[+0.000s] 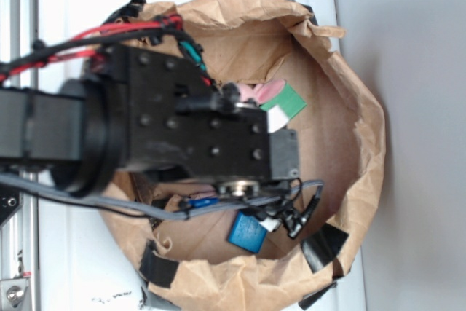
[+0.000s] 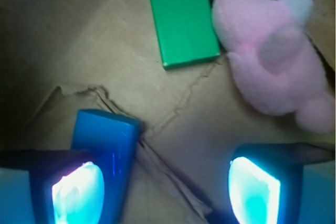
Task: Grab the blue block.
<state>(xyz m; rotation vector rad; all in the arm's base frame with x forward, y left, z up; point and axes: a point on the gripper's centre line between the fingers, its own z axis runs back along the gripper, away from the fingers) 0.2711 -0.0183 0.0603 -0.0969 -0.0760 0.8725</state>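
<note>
The blue block (image 2: 107, 137) lies on the brown paper floor at the lower left of the wrist view. My gripper (image 2: 167, 192) is open, with its jaws wide apart. The left finger (image 2: 79, 195) overlaps the block's near end, and the block's right side shows just inside that finger. The right finger (image 2: 254, 192) is far from the block, over bare paper. Nothing is held. In the exterior view the blue block (image 1: 246, 233) shows below the black arm (image 1: 182, 121), which hides the fingers.
A green flat block (image 2: 181, 19) and a pink plush bunny (image 2: 268, 51) lie side by side beyond the gripper. All sit inside a crumpled brown paper bag (image 1: 357, 121) with raised walls. A torn crease (image 2: 173, 174) runs across its floor. Cables (image 1: 109, 34) trail from the arm.
</note>
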